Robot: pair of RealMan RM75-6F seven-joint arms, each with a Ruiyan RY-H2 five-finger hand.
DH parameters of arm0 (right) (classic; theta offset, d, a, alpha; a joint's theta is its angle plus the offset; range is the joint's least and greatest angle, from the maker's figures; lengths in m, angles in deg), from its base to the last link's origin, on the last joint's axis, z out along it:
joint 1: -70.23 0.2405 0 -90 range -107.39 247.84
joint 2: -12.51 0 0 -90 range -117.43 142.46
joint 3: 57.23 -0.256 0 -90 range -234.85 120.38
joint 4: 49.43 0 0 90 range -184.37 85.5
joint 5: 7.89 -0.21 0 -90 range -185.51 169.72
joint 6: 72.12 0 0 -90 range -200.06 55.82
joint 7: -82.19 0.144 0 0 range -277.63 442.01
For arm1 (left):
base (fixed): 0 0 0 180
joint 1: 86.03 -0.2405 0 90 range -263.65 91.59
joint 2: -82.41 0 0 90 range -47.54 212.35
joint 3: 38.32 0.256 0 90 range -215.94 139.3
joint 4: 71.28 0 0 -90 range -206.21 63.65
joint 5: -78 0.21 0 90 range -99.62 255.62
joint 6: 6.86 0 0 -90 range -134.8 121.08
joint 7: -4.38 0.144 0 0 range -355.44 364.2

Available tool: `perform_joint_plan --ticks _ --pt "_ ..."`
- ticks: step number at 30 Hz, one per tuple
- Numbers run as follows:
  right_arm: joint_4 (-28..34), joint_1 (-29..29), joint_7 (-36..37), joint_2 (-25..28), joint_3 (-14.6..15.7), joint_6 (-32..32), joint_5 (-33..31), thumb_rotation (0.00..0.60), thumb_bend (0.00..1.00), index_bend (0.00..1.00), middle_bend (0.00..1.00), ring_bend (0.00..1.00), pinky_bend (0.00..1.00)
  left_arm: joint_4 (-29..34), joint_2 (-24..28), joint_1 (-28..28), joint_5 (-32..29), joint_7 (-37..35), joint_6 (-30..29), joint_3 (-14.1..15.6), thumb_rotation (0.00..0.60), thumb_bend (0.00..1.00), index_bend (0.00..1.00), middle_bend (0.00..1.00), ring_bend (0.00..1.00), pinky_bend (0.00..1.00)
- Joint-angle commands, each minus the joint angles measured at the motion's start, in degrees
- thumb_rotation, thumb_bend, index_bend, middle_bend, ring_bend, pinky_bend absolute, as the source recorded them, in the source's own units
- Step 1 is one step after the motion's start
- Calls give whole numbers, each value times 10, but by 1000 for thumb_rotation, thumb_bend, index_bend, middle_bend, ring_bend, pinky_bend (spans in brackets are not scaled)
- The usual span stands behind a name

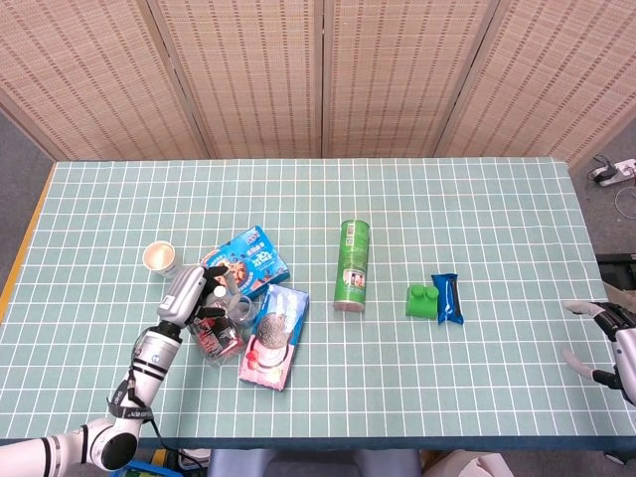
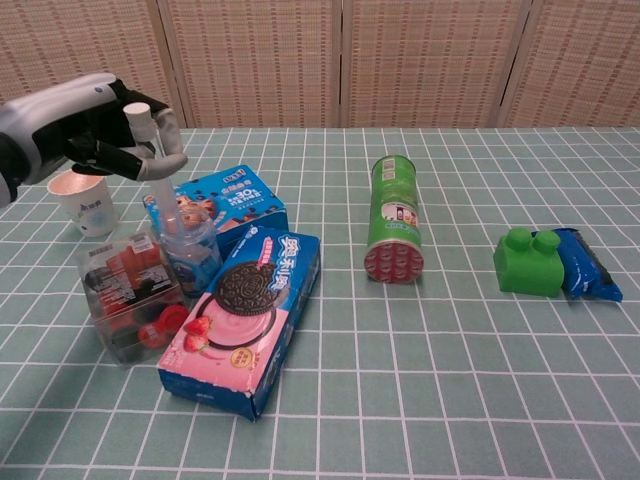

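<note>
My left hand (image 2: 95,135) (image 1: 189,296) grips the top of a clear bottle (image 2: 185,250) (image 1: 235,306) just under its white cap (image 2: 137,110). The bottle leans left, its base between a clear box of red items (image 2: 125,290) (image 1: 214,333), a blue cookie box (image 2: 225,205) (image 1: 251,260) and a pink Oreo box (image 2: 245,320) (image 1: 273,336). A paper cup (image 2: 85,200) (image 1: 159,256) stands just left of the hand. My right hand (image 1: 608,343) hovers at the table's right edge, fingers apart, holding nothing.
A green chips can (image 2: 393,220) (image 1: 352,265) lies mid-table. To its right a green block (image 2: 527,262) (image 1: 421,301) touches a blue snack packet (image 2: 588,262) (image 1: 447,297). Woven screens stand behind the table.
</note>
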Motion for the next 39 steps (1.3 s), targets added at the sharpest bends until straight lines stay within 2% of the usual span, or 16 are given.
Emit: perform_joint_plan --ticks 1,12,15,17,19,23,34,39 --pt "0 0 0 0 0 0 0 600 165 296 362 288 374 -9 -6 -1 2 -3 -1 1 600 497 711 1000 1000 1000" --pt "0 1 -1 0 0 2 -1 600 165 296 362 288 374 -40 -20 -5 7 -18 9 9 600 495 686 1000 1000 1000" --pt "1 1 -2 0 0 3 -2 600 165 296 362 288 374 -45 -20 -5 12 -20 13 12 600 490 646 1000 1000 1000" --pt "1 1 -3 -1 0 3 -2 600 165 296 362 288 374 -47 -18 -5 15 -19 16 15 600 398 528 1000 1000 1000" --pt "1 1 -4 -1 0 4 -2 600 165 296 362 288 374 -45 -14 -6 16 -21 22 18 600 259 416 1000 1000 1000" --pt "2 2 -6 -1 0 5 -2 600 165 296 362 288 374 -40 -6 -9 15 -20 26 22 600 88 308 1000 1000 1000" --pt "5 5 -19 -4 0 12 -5 600 165 296 362 288 374 9 32 -28 3 -1 22 30 600 42 269 1000 1000 1000" --pt "6 5 -23 -5 0 13 -6 600 165 296 362 288 374 38 74 -59 19 -6 -1 51 600 42 269 1000 1000 1000"
